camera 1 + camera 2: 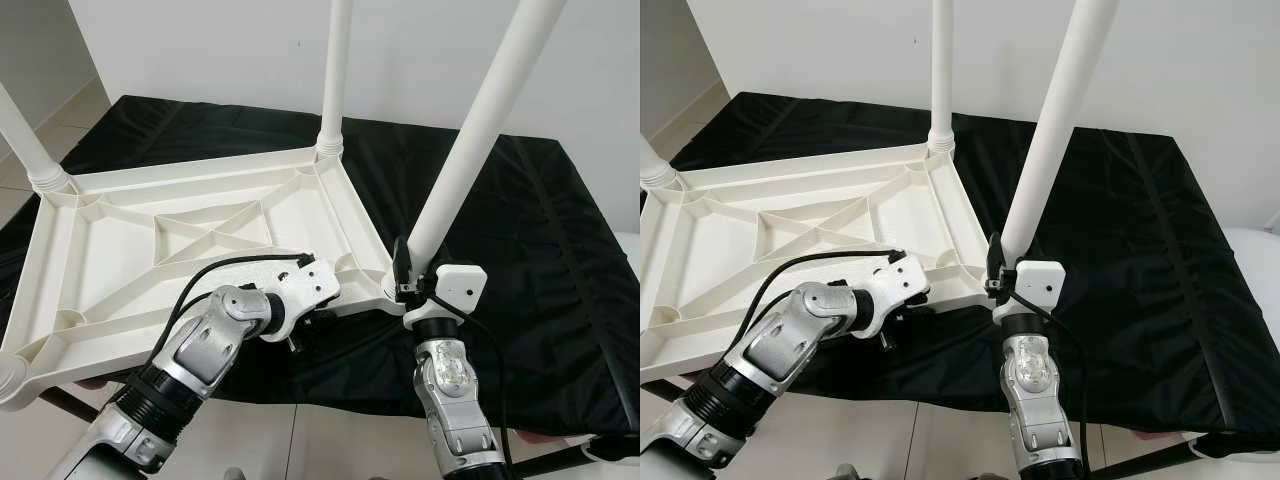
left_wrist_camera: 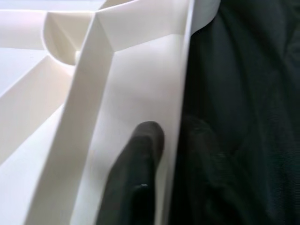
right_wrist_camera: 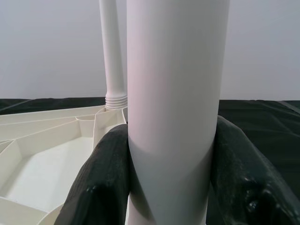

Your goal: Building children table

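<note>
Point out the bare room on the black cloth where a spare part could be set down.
Bare black cloth runs from the leg held by the right gripper to the far right edge. A narrower strip lies behind the tabletop. Crowded: the near corner, where the left gripper holds the rim.

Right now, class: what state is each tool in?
Left tool: gripping the rim of the upturned white tabletop, one finger inside the edge.
Right tool: shut on the white table leg.

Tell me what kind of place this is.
Probably a room in a home, set up for assembly: an upturned white table top lies on a black-draped surface against a plain white wall, over a tiled floor.
</note>
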Controlling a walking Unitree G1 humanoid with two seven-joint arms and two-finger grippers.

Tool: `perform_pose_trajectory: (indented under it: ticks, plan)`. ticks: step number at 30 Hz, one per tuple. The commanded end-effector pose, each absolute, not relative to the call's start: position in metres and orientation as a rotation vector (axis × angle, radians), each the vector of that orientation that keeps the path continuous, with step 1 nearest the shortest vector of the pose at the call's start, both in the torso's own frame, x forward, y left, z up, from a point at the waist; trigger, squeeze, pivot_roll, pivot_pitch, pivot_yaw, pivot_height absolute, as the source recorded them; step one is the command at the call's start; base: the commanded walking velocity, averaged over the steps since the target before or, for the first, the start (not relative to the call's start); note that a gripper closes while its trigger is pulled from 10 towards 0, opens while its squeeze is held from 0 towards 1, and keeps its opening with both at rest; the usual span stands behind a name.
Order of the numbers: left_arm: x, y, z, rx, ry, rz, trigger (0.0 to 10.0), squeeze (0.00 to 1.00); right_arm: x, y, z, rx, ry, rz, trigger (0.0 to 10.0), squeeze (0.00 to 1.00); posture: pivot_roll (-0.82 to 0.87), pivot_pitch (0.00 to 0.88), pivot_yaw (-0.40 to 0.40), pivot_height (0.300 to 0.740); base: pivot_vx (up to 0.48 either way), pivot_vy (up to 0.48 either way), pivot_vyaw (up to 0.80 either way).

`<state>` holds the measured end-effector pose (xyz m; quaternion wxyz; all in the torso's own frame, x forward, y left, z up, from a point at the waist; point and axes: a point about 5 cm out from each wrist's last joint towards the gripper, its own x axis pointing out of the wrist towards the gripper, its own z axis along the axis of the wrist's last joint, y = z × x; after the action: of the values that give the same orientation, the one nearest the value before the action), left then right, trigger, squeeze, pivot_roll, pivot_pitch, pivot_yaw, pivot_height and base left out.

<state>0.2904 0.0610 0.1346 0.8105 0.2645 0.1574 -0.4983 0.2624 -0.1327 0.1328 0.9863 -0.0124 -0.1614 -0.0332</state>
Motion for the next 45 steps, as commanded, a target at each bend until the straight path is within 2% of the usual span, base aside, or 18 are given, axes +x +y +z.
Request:
perform_pose_trajectory:
  ticks: [1, 13, 25, 30, 45]
  plan:
    - [0.297, 0.072, 0.130, 0.559, 0.390, -0.989, 0.0, 0.00, 0.249, -0.157, 0.081, -0.081, -0.046, -0.179, 10.0, 0.00, -0.07, 0.084, 0.023, 0.740, 0.000, 0.000, 0.00]
    - [0.307, 0.080, 0.135, 0.521, 0.406, -0.903, 0.0, 0.00, 0.247, -0.163, 0.082, -0.087, -0.052, -0.249, 10.0, 0.00, -0.07, 0.082, 0.024, 0.740, 0.000, 0.000, 0.00]
    - [0.310, 0.084, 0.138, 0.527, 0.407, -0.896, 0.0, 0.00, 0.247, -0.167, 0.078, -0.081, -0.028, -0.290, 10.0, 0.00, -0.07, 0.075, 0.030, 0.740, 0.000, 0.000, 0.00]
    - [0.311, 0.083, 0.142, 0.530, 0.401, -0.897, 0.0, 0.00, 0.249, -0.174, 0.074, -0.063, 0.011, -0.369, 10.0, 0.00, -0.07, 0.075, 0.032, 0.740, 0.000, 0.000, 0.00]
    - [0.312, 0.084, 0.144, 0.529, 0.396, -0.894, 0.0, 0.00, 0.251, -0.171, 0.074, -0.068, 0.010, -0.378, 10.0, 0.00, -0.06, 0.076, 0.033, 0.740, 0.000, 0.000, 0.00]
